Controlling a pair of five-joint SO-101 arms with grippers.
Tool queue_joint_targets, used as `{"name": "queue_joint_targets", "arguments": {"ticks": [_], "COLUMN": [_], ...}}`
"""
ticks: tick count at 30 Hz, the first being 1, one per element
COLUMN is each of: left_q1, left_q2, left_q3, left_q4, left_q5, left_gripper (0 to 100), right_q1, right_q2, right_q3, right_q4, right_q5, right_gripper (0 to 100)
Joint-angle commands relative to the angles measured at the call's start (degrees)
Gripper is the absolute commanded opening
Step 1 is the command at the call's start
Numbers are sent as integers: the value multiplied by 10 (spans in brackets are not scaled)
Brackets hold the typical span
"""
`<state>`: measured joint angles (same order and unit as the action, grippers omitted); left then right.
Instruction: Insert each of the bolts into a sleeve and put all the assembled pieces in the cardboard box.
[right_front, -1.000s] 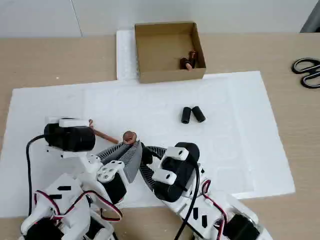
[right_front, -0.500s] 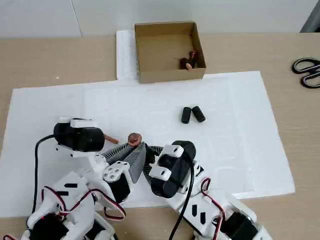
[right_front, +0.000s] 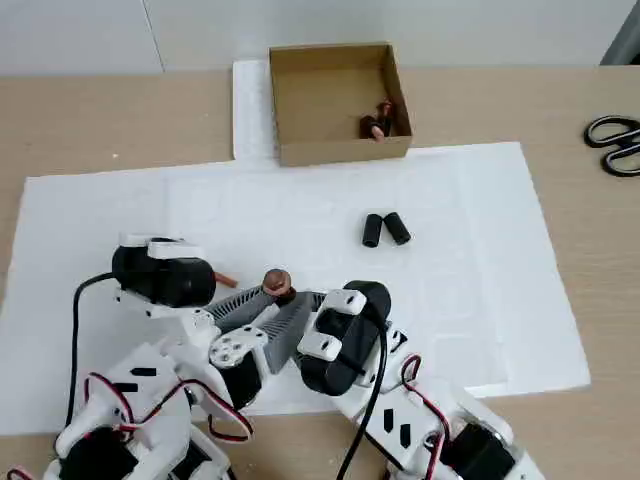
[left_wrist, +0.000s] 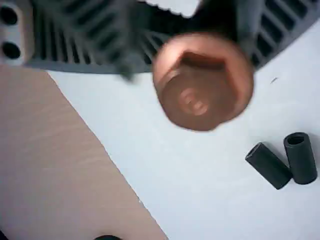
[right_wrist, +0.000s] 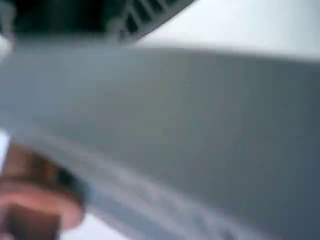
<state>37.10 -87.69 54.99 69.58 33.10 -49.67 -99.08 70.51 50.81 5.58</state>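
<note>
A copper bolt (right_front: 277, 282) stands head-up at the near middle of the white sheet, where both arms meet. My left gripper (right_front: 270, 297) is shut on it. In the left wrist view the bolt's head (left_wrist: 202, 82) faces the camera between dark ribbed fingers (left_wrist: 280, 25). My right gripper (right_front: 300, 312) presses in close beside the bolt from the right. The right wrist view shows a blurred copper shape (right_wrist: 35, 200). Two black sleeves (right_front: 384, 229) lie side by side mid-sheet, apart from both grippers. A second bolt (right_front: 225, 280) pokes out from behind the left arm's motor.
The cardboard box (right_front: 300, 100) stands at the far edge of the sheet with assembled pieces (right_front: 378, 120) in its right corner. Scissors (right_front: 615, 145) lie on the bare table at the far right. The white sheet (right_front: 480, 250) lies bare to the right of the sleeves.
The left arm and the held bolt have shifted a little to the right and nearer. The left arm's motor now covers more of the loose bolt. The right arm closed in slightly.
</note>
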Motion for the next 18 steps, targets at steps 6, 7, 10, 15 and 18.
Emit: {"name": "queue_joint_targets", "arguments": {"ticks": [6, 7, 10, 15, 18], "left_q1": [30, 24, -25, -77, -78], "left_q2": [7, 7, 7, 7, 7], "left_q3": [33, 39, 53, 56, 53], "left_q4": [7, 7, 4, 4, 3], "left_q5": [-6, -15, -48, -96, -100], "left_gripper": [199, 199, 200, 200, 200], "right_q1": [1, 1, 1, 1, 1], "right_q2": [-9, -9, -9, -9, -9], "right_q3": [-18, -18, -18, -18, -18], "right_q4": [-39, -39, -39, -39, -39], "right_q5": [6, 6, 6, 6, 6], "right_gripper": [3, 3, 3, 3, 3]}}
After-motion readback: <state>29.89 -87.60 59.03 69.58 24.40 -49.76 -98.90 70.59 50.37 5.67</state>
